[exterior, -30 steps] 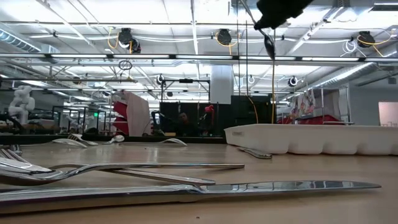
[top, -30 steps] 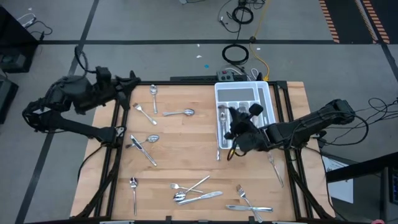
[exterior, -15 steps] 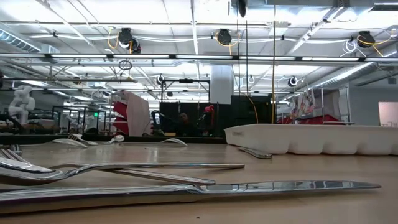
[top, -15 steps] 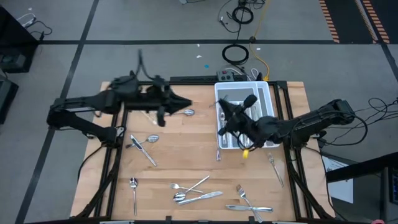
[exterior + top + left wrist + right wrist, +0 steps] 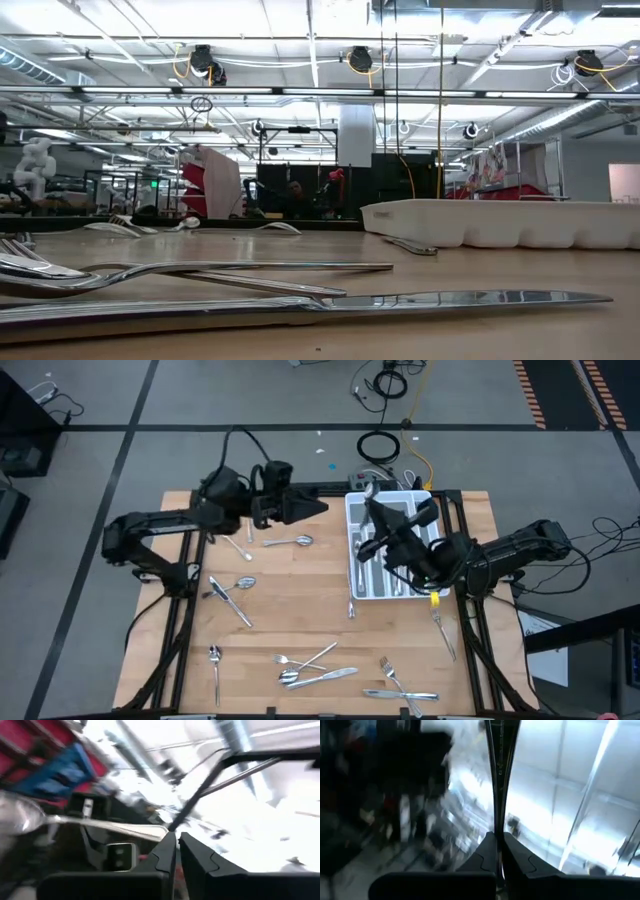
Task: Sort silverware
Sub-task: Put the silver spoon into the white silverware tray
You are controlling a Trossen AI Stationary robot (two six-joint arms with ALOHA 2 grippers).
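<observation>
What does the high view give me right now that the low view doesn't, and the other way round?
Only the high view: both arms, with the left pincer just left of the white tray and the right pincer over the tray's far end. Only the low view: the room beyond the table, with ceiling lights and shelving, and the tray's side wall seen level. Both: the tray and loose silverware lying on the wooden table.

A white compartmented tray [image 5: 432, 512] sits on the far right part of the wooden table [image 5: 290, 615] — its rim close to the table's far edge. Beyond that edge, on the grey floor, lie a coiled black cable [image 5: 379, 447] and a power strip [image 5: 367, 482] — near each other.
</observation>
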